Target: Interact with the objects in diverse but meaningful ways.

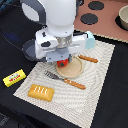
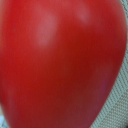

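The red tomato [image 1: 62, 63] sits right under my hand, at the far edge of the round tan plate [image 1: 71, 69]. My gripper [image 1: 62, 61] comes down on it from above, a dark finger on each side, still wide open. The tomato [image 2: 60, 60] fills almost the whole wrist view and hides my fingers there. The orange-yellow bread loaf [image 1: 41, 92] lies on the mat's near corner. The yellow butter packet [image 1: 14, 77] lies off the mat at the exterior view's left. The pale blue carton [image 1: 89, 39] and the dark frying pan [image 1: 29, 51] are partly hidden behind my arm.
A wooden-handled fork [image 1: 65, 80] lies in front of the plate and a knife [image 1: 88, 59] beyond it, both on the striped placemat [image 1: 97, 85]. A toy stove [image 1: 100, 17] with dark burners and a pot [image 1: 123, 17] stands at the back right.
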